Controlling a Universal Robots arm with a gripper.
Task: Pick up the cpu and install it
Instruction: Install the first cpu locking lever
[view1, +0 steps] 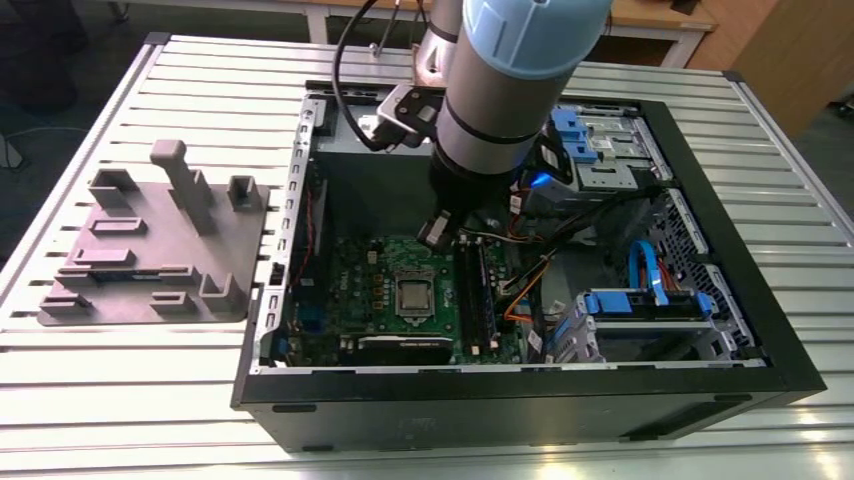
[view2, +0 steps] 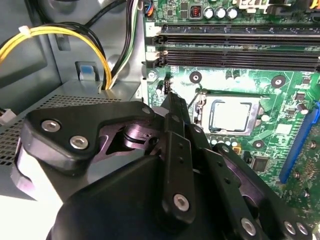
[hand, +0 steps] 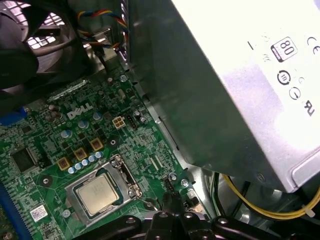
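Jaws: closed together to a narrow black tip, nothing held between them, seen in both wrist views.
Gripper (view2: 172, 102): hanging inside the open case, tip above the board's edge near the socket's corner, apart from the cpu; also at (hand: 167, 200) and (view1: 438, 232).
Cpu (view2: 230, 116): seated flat in the socket, silver-grey top up, framed by the metal bracket; also at (hand: 97, 195) and (view1: 414, 296).
Socket (hand: 129, 186): square metal frame around the cpu, latch lever along one side.
Board (view2: 280, 100): green, lying flat on the case floor; two long black memory slots (view2: 235, 45) just beyond the socket in the second wrist view.
Yellow wires (view2: 60, 37): bundled, curving down beside the board against the grey case wall.
Power supply (hand: 235, 85): large grey box, looming over the board's edge in the first wrist view.
Fan (hand: 35, 30): black, past the board's far corner.
Arm (view1: 514, 90): grey and pale blue, reaching down into the case from above.
Case (view1: 534, 400): black, lying open on a slatted metal table (view1: 134, 400).
Tray (view1: 147, 250): grey holder with upright posts, on the table at the exterior view's left, well apart from the case.
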